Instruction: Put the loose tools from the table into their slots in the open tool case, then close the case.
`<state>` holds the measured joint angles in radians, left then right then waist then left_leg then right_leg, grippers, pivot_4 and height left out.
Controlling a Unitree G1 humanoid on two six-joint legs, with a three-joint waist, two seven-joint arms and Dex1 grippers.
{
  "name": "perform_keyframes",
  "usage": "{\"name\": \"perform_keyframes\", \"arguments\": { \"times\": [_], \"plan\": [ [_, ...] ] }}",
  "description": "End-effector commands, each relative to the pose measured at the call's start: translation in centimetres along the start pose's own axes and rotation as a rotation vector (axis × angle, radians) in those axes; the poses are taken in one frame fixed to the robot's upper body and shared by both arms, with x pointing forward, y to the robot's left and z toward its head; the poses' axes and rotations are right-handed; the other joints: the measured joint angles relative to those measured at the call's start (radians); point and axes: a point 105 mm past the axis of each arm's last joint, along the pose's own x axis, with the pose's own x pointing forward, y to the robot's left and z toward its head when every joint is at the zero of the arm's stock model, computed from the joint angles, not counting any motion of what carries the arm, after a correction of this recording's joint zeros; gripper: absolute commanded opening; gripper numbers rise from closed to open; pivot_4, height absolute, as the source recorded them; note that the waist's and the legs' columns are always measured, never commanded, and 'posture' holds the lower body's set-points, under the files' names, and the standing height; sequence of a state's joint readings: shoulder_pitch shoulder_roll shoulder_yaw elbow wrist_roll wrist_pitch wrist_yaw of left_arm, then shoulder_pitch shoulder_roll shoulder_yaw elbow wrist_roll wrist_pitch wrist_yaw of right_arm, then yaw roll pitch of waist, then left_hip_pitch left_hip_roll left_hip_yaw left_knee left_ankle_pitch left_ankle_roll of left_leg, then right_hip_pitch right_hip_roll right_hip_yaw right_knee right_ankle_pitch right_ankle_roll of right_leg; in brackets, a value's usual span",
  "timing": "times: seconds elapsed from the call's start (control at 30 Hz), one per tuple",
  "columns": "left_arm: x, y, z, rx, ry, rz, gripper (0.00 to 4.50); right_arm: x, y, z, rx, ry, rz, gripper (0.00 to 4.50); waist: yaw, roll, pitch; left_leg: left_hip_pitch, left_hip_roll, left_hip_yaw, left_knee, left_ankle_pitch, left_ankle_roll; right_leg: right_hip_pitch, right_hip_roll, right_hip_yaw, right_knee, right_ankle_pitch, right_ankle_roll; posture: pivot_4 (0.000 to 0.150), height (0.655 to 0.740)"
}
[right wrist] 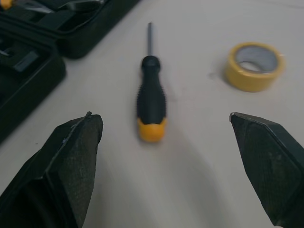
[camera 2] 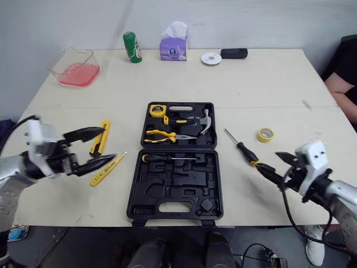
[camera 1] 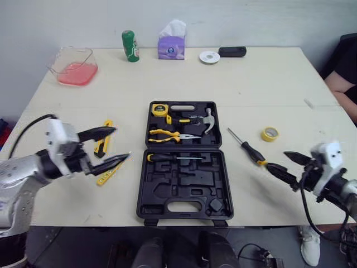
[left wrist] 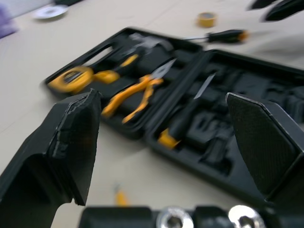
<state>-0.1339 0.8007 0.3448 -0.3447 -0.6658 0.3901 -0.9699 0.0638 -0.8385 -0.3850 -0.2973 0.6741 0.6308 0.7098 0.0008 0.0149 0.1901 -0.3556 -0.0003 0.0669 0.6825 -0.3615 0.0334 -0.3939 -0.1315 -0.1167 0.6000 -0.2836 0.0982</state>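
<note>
The black tool case (camera 1: 184,192) lies open at the table's middle. Its far half holds a tape measure (camera 1: 160,109), a hammer (camera 1: 207,120) and yellow pliers (camera 1: 167,135). One screwdriver (camera 1: 173,158) sits in the near half. A loose black-and-yellow screwdriver (camera 1: 248,148) lies right of the case, its handle just ahead of my open, empty right gripper (camera 1: 276,159). The right wrist view shows that screwdriver (right wrist: 151,102) between the spread fingers. Left of the case lie a yellow utility knife (camera 1: 103,144) and a yellow flat tool (camera 1: 110,172). My left gripper (camera 1: 121,143) hovers open over them.
A yellow tape roll (camera 1: 270,134) lies right of the loose screwdriver. Along the far edge stand a clear tub with pink contents (camera 1: 74,68), a green can (camera 1: 130,46), a purple tissue box (camera 1: 171,44), a white disc (camera 1: 209,57) and a black device (camera 1: 232,52). A person (camera 1: 341,84) sits at the right.
</note>
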Motion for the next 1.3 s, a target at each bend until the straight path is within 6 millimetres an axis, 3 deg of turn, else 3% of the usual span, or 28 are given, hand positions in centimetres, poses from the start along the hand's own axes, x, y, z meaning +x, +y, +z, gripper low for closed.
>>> {"name": "perform_keyframes", "arguments": {
  "times": [0.03,0.2,0.37,0.53,0.63,0.8,0.87,0.97,1.07,1.17,1.23,1.3],
  "plan": [
    [1.5,-1.7,1.8,0.051,-0.039,-0.124,4.43,0.8,0.5,0.3,-0.006,0.078,0.010,4.50,0.002,0.000,0.000,0.000,0.000,0.000,0.000,0.000,0.000,0.000,0.000,0.000,0.000,0.000,0.000,0.150,0.7400],
    [3.4,-3.9,2.2,0.069,-0.061,-0.266,4.43,3.0,0.8,0.7,-0.025,0.159,0.023,4.50,0.001,-0.001,0.000,0.000,-0.001,0.001,0.000,0.002,0.000,0.000,0.000,0.001,0.001,0.001,0.001,0.150,0.7400],
    [4.4,-5.2,2.7,0.068,-0.100,-0.338,4.43,5.0,-0.2,0.4,-0.059,0.236,-0.010,4.50,0.001,-0.001,0.001,0.000,-0.001,0.000,0.000,0.003,-0.001,0.000,0.001,0.000,0.001,0.001,0.001,0.150,0.7400],
    [4.6,-5.8,2.6,0.075,-0.101,-0.362,4.43,5.7,-0.7,-0.1,-0.061,0.269,-0.026,4.50,0.006,-0.002,0.001,-0.001,-0.001,0.000,0.000,0.004,0.000,0.000,0.002,0.000,0.001,0.001,0.001,0.150,0.7400],
    [4.6,-6.0,2.7,0.071,-0.100,-0.367,4.50,5.6,-1.1,-0.5,-0.093,0.308,-0.041,3.64,0.005,-0.002,0.001,-0.001,-0.002,0.000,0.001,0.004,0.001,0.000,0.002,0.000,0.001,0.001,0.002,0.150,0.7400],
    [4.2,-5.7,2.5,0.067,-0.082,-0.361,4.50,5.6,-1.3,-0.3,-0.083,0.292,-0.064,1.09,0.007,-0.002,0.001,-0.001,-0.002,0.000,0.001,0.005,0.001,0.000,0.002,0.000,0.001,0.001,0.002,0.150,0.7400],
    [4.1,-5.6,2.4,0.056,-0.075,-0.368,4.50,5.6,-1.5,0.0,-0.088,0.278,-0.078,1.02,0.007,-0.002,0.001,-0.001,-0.002,0.000,0.001,0.005,0.000,0.000,0.002,0.000,0.001,0.001,0.002,0.150,0.7400],
    [3.8,-5.3,2.6,0.028,-0.089,-0.359,4.50,5.5,-1.8,1.4,-0.119,0.214,-0.093,1.02,0.007,-0.002,0.001,-0.001,-0.003,0.000,0.001,0.005,0.001,0.000,0.002,0.000,0.001,0.001,0.002,0.150,0.7400],
    [3.1,-4.7,2.3,0.038,-0.073,-0.353,4.50,4.8,-1.5,5.0,-0.245,0.095,-0.057,1.02,0.007,-0.002,0.001,-0.001,-0.003,0.000,0.001,0.005,0.000,0.000,0.003,0.000,0.001,0.001,0.002,0.150,0.7400],
    [1.8,-4.0,1.1,0.096,-0.015,-0.330,4.50,4.6,1.3,9.5,-0.433,-0.022,0.088,1.02,-0.003,0.000,0.002,-0.002,-0.003,0.001,0.001,0.005,0.000,-0.001,0.005,0.000,0.001,0.001,0.002,0.150,0.7400],
    [1.2,-3.6,0.7,0.114,0.000,-0.314,4.50,5.2,3.3,10.5,-0.519,-0.038,0.211,1.02,-0.006,-0.001,0.002,-0.001,-0.002,0.002,0.000,0.005,0.000,-0.002,0.007,0.000,0.001,0.001,0.002,0.150,0.7400],
    [0.6,-3.1,0.4,0.126,0.011,-0.284,4.50,5.9,5.9,10.2,-0.593,-0.001,0.375,1.02,-0.005,-0.001,0.002,-0.001,0.001,0.001,0.001,0.005,-0.002,-0.002,0.009,0.000,0.001,0.001,0.002,0.150,0.7400]
  ]
}}
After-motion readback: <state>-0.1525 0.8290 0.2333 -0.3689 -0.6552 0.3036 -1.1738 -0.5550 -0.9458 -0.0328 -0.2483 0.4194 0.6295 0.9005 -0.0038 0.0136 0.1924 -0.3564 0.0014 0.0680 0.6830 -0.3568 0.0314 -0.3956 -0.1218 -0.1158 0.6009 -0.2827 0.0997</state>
